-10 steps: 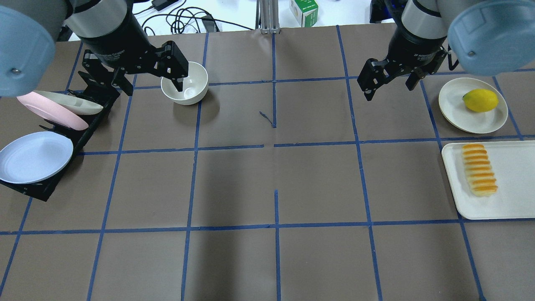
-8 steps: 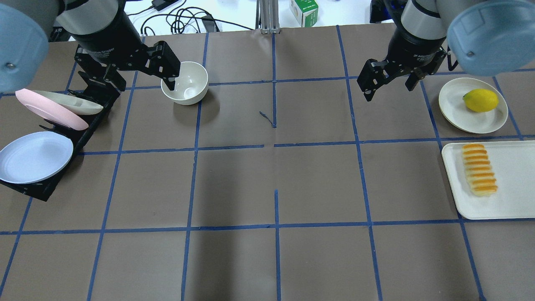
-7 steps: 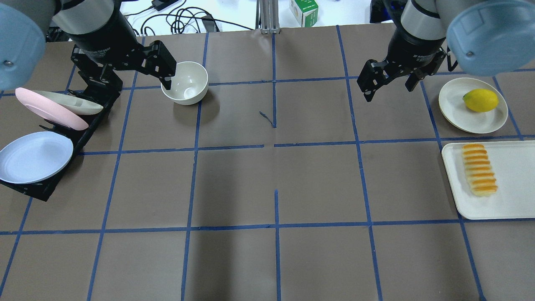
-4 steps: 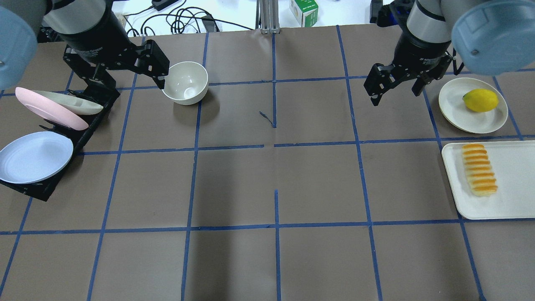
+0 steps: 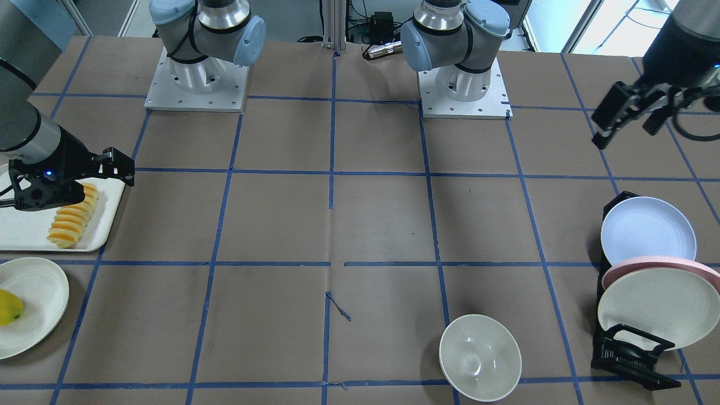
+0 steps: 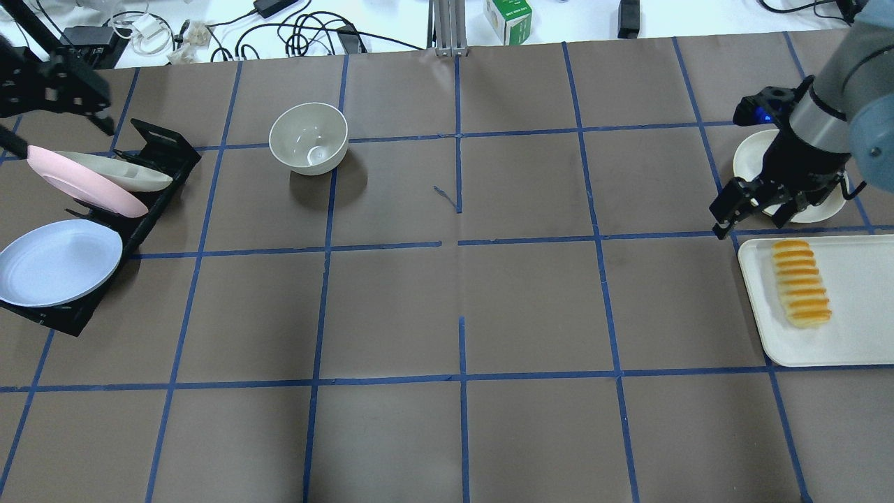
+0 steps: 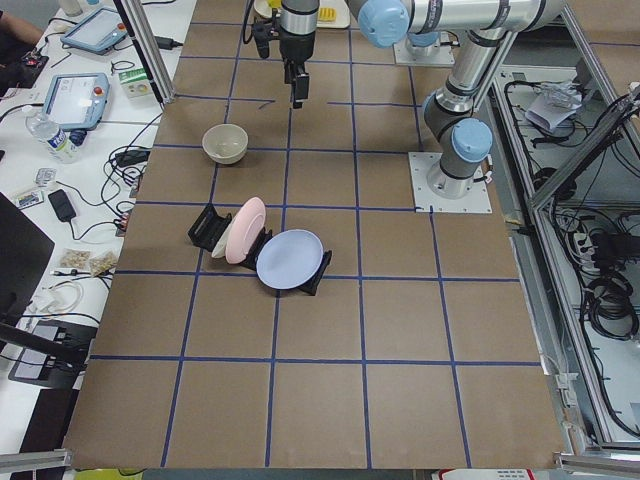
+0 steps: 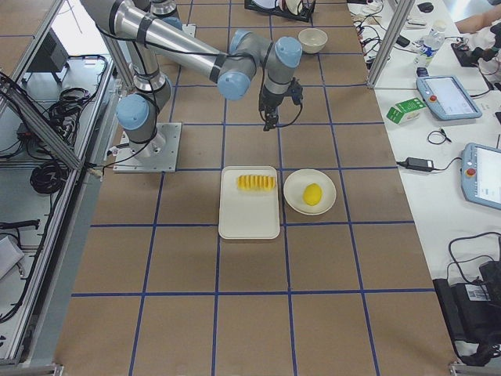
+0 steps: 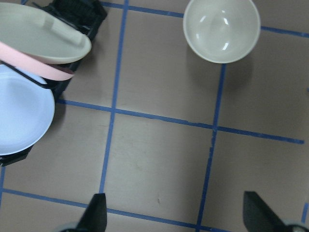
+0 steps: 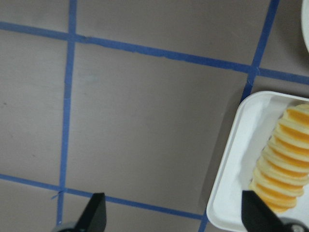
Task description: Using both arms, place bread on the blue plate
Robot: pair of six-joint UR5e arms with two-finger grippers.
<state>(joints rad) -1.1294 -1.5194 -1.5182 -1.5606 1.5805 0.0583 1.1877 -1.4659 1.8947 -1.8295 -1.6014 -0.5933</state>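
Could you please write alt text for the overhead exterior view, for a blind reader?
The bread lies on a white tray at the view's right edge, and the open right gripper hovers near the tray's upper-left corner. At the left edge, the blue plate leans in a black rack.

Bright even overhead light, soft shadows, sharp fixed views, slightly blurred wrist views

Brown-papered surface (image 6: pixel 391 307), ruled into squares by blue tape (image 6: pixel 461 378). An aluminium post (image 6: pixel 447 28) stands at its far edge. Alongside runs a white bench (image 8: pixel 438 204) (the operators' side) bearing black cables (image 6: pixel 307 31), a green carton (image 6: pixel 508 19), tablets (image 8: pixel 448 95) and a water bottle (image 7: pixel 45 135). Light is even and diffuse.
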